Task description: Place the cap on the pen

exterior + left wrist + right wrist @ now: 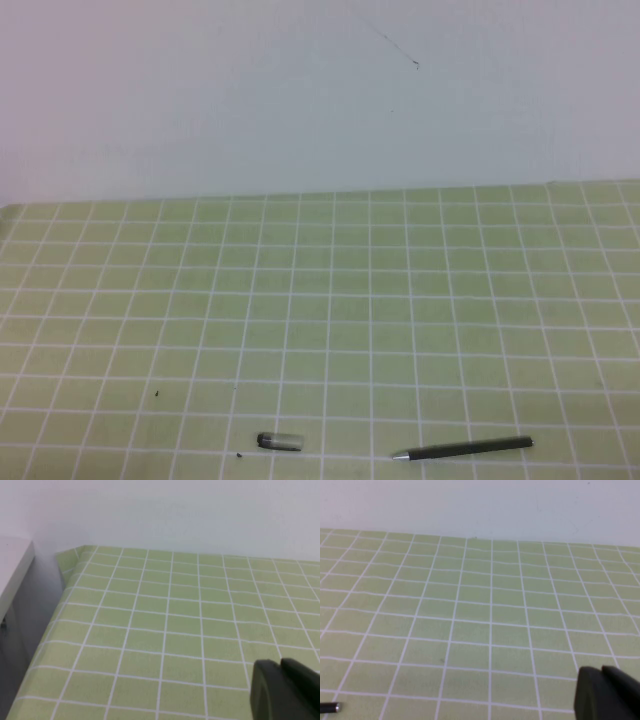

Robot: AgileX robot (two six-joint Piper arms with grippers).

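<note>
The thin black pen [465, 449] lies uncapped on the green grid mat near the front edge, right of centre, with its silver tip pointing left. The short translucent-grey cap [280, 441] with a dark end lies about two squares to the left of the tip. One end of the pen also shows in the right wrist view [329, 708]. My left gripper [280, 664] hovers over bare mat near the table's left edge, fingers together and empty. My right gripper [601, 670] hovers over bare mat, fingers together and empty. Neither gripper shows in the high view.
The green grid mat [330, 300] covers the table up to a pale wall at the back. A grey-white ledge [12, 575] stands beside the mat's left edge. A small dark speck [240, 456] lies by the cap.
</note>
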